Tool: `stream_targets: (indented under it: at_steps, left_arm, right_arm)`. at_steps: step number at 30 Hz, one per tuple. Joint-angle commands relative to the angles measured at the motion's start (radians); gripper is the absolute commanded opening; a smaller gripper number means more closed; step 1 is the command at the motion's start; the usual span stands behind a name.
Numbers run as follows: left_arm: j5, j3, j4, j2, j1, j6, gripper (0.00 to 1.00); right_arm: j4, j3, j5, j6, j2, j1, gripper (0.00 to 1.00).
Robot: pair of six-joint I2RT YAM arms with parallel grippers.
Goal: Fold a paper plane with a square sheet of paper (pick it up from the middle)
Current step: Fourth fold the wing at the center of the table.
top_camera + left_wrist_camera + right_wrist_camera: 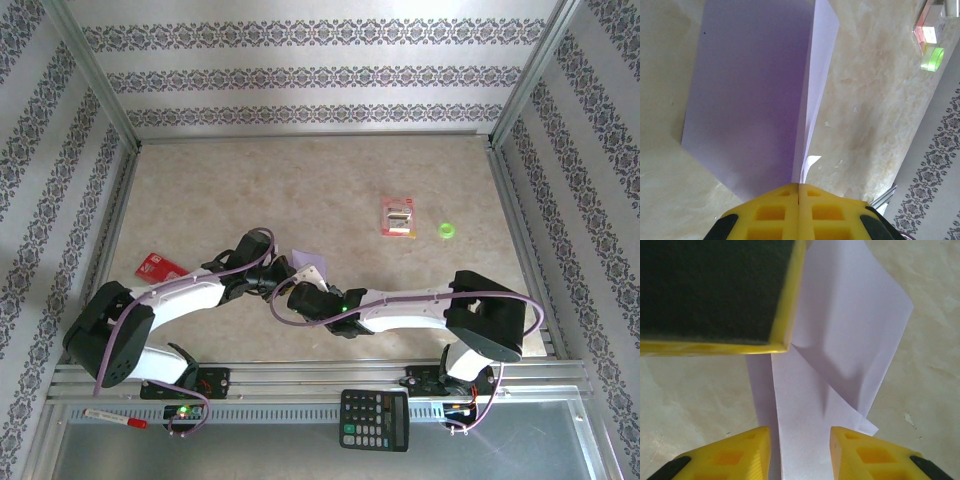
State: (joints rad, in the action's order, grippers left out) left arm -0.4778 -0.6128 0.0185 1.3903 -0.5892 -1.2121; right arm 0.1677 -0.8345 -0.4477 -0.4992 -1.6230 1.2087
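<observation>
The square sheet of paper (755, 90) is pale lavender, folded along a crease and lifted off the table. My left gripper (799, 184) is shut on its folded edge. In the right wrist view the paper (840, 325) shows a slanted folded flap, and a strip of it runs down between the fingers of my right gripper (800, 432). Those fingers stand apart on either side of the strip. The left gripper's black pad (715, 290) sits just above. From the top camera, the left gripper (272, 280) and right gripper (298, 297) meet mid-table, with a corner of paper (308, 262) showing.
A red-and-white packet (399, 215) and a small green ring (447, 231) lie at the right of the table. A red card (160, 268) lies at the left. A calculator (374, 419) and a marker (115, 418) rest on the near rail.
</observation>
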Motion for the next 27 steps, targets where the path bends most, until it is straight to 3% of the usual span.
stream_targets:
  at_steps: [1,13,27]
  left_arm:
    - [-0.016,-0.022,-0.021,0.011,0.003,0.012,0.0]
    - [-0.018,-0.019,-0.019,0.016,0.003,0.013,0.0]
    - [-0.028,-0.006,-0.004,0.024,0.003,0.016,0.0]
  right_arm:
    - [0.041,-0.024,-0.043,-0.02,-0.027,0.009,0.34]
    - [0.056,-0.024,-0.06,-0.087,-0.062,0.034,0.33]
    - [0.084,-0.037,-0.081,-0.108,-0.075,0.038,0.24]
